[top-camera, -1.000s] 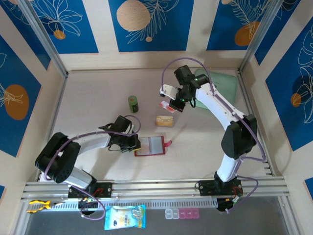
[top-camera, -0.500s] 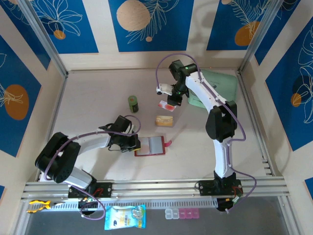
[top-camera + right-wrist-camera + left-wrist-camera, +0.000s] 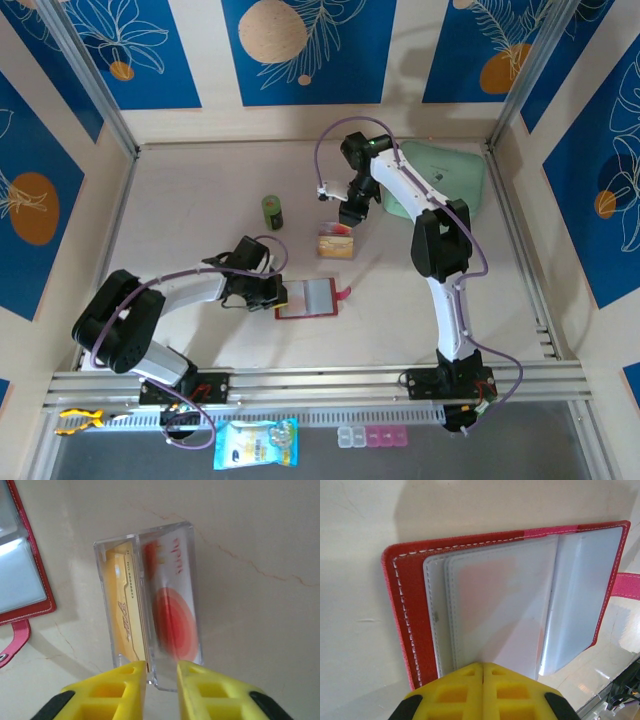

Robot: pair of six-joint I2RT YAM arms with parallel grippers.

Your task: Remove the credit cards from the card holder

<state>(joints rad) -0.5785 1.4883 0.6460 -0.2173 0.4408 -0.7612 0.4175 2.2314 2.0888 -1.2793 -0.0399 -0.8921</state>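
Card holder (image 3: 308, 298): red, lying open and flat on the surface (image 3: 190, 200), near the front and a little left of centre; greyish clear sleeves (image 3: 500, 610) face up, fanned across the inside cover.
Closure tab (image 3: 627, 585): pink-red, sticking out from the holder's right edge onto the surface.
Left gripper (image 3: 482, 669): yellow fingers closed tight against each other, with no gap between them; the tips sit at the edge of the sleeves on the holder's left side. Whether a sleeve is pinched between them cannot be told.
Credit cards (image 3: 127, 615): standing on edge in a clear box (image 3: 185, 535), well apart from the holder, beyond it and slightly to its right; one is yellow with dark print, and the one beside it is pale with a blurred red disc.
Right gripper (image 3: 161, 672): directly over the clear box, jaws a little apart, with the box's near edge showing in the gap; neither pad is seen pressing on a card.
Green can (image 3: 272, 211): upright, left of the box.
Mint-green pouch (image 3: 445, 170): at the far right corner, behind the right arm.
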